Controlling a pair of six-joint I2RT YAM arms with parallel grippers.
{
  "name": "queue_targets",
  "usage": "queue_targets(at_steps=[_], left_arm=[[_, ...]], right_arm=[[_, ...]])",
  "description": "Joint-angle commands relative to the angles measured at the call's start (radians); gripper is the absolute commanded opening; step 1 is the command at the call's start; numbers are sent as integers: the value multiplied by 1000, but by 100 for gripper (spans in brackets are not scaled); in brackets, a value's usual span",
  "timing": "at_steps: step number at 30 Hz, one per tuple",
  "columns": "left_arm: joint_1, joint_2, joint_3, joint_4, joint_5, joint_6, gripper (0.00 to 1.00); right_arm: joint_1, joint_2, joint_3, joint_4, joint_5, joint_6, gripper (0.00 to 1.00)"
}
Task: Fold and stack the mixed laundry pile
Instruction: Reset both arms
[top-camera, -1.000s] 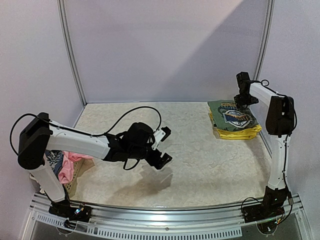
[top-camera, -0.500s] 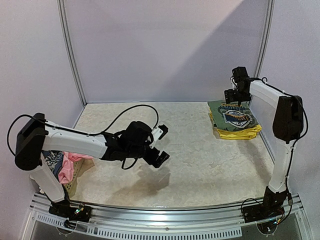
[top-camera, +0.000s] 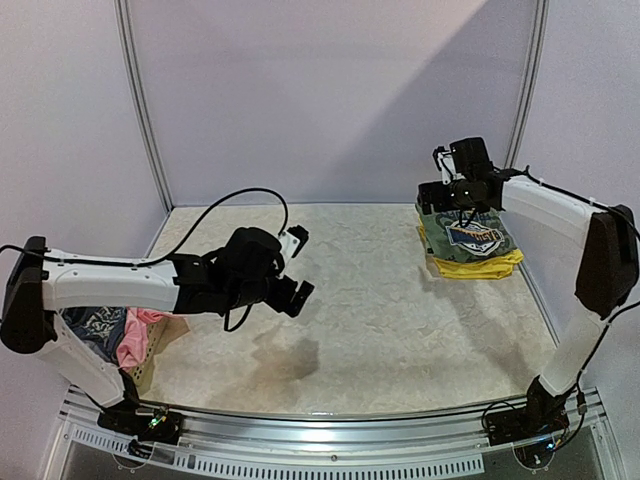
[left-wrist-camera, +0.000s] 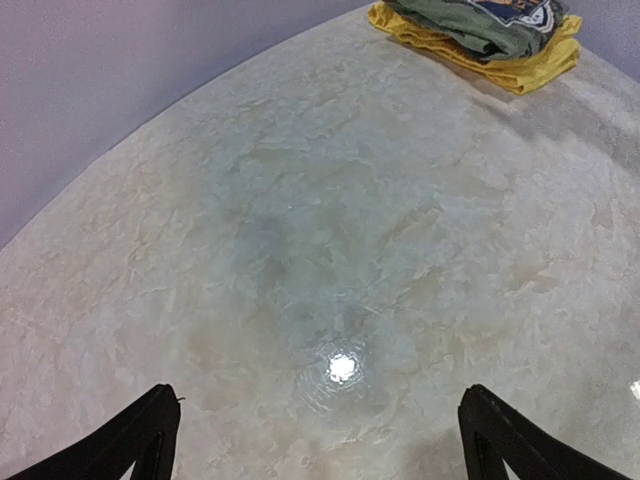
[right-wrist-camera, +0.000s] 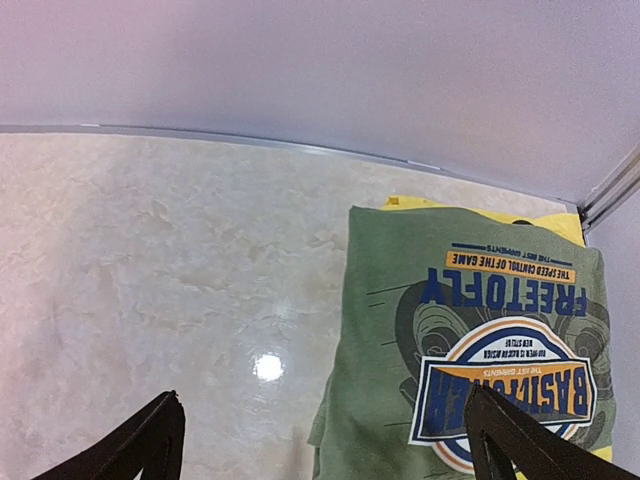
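Observation:
A folded olive-green top (top-camera: 470, 233) with a printed badge lies on folded yellow shorts (top-camera: 478, 266) at the far right of the table. The stack also shows in the right wrist view (right-wrist-camera: 470, 340) and, far off, in the left wrist view (left-wrist-camera: 480, 30). My right gripper (top-camera: 447, 190) is open and empty, hovering above the stack's left edge. My left gripper (top-camera: 296, 265) is open and empty above bare table left of centre. A pink piece (top-camera: 135, 335) and a blue-grey patterned piece (top-camera: 100, 325) lie in the basket at the near left, partly hidden by my left arm.
The pale mesh basket (top-camera: 150, 355) sits on the table's near-left corner. The marbled tabletop (top-camera: 400, 300) is walled by pale panels at the back and sides, with a metal rail along the near edge.
My left arm has pulled back to the left, its gripper still open. My right gripper has swung left from over the folded stack to its left edge.

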Motion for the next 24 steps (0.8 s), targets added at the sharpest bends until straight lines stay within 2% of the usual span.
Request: queue_targets(at_steps=[1,10,15,24], left_arm=[[12,-67,-21,-83,-114,-17,100],[12,-205,-38,-208,-286,-100,100],[15,-252,-28,-322,-396,-158,100],[21,-337,-80,-403,-462,-212,100]], right_arm=[[25,-107,-89,67,-22,34,99],[57,-270,-263,161,-122,78,99],[56,-348,-383,280,-208,154,99],[57,-368,-439,337,-321,171,99]])
